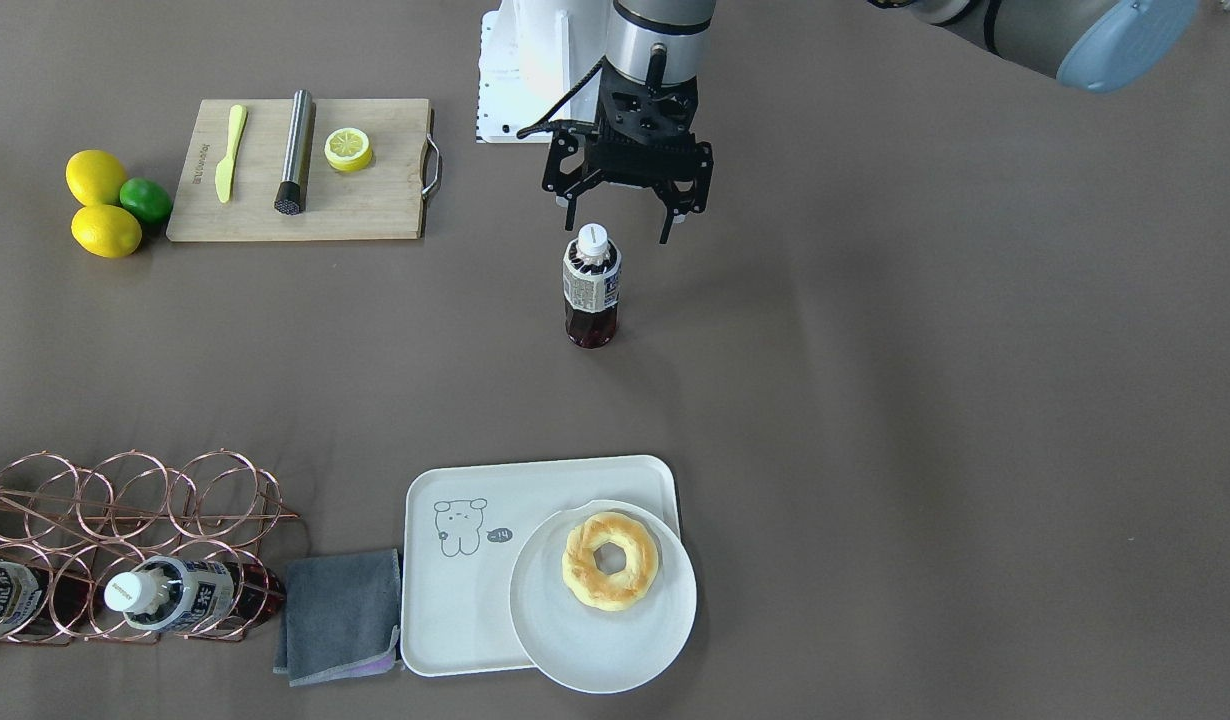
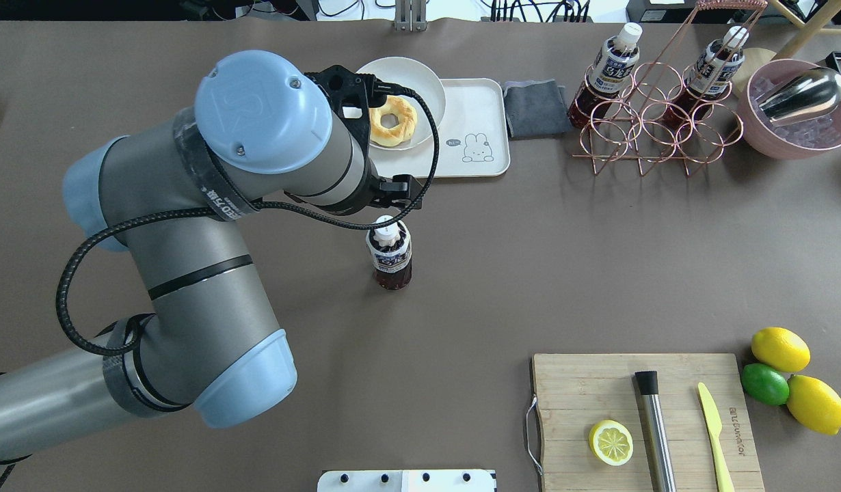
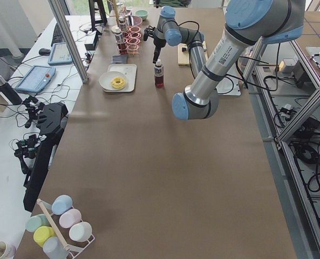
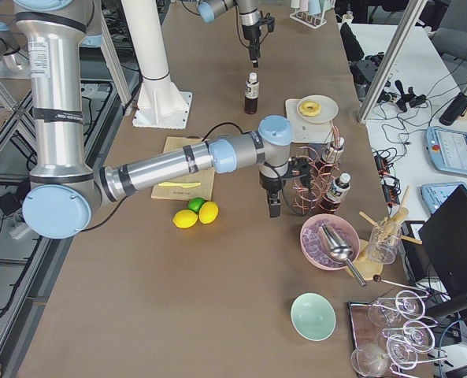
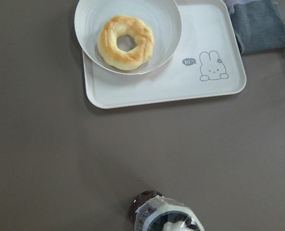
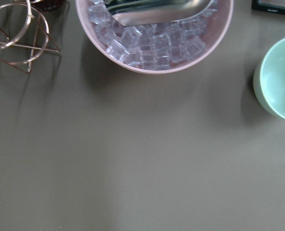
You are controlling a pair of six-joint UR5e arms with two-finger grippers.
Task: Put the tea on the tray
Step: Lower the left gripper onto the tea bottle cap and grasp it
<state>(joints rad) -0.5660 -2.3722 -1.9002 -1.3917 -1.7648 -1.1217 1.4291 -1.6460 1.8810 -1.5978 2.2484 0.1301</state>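
The tea (image 1: pixel 591 285) is a small bottle of dark red-brown liquid with a white cap. It stands upright on the brown table at mid-table, and also shows in the overhead view (image 2: pixel 390 256) and at the bottom edge of the left wrist view (image 5: pixel 166 216). My left gripper (image 1: pixel 618 232) is open and hangs just above the cap, not touching it. The off-white tray (image 1: pixel 455 600) with the cartoon drawing lies apart from the bottle, at the table's far side (image 2: pixel 475 109). My right gripper (image 4: pixel 274 206) shows only in the exterior right view and at the top edge of the exterior left view, so I cannot tell if it is open.
A white plate (image 1: pixel 535 640) with a doughnut (image 1: pixel 610 560) covers half the tray. Beside the tray are a grey cloth (image 1: pixel 340 615) and a copper wire rack (image 1: pixel 125 500) with two more tea bottles (image 1: pixel 165 595). A wooden board (image 1: pixel 375 200), lemons (image 1: pixel 95 175) and a pink ice bowl (image 2: pixel 796 147) lie further off.
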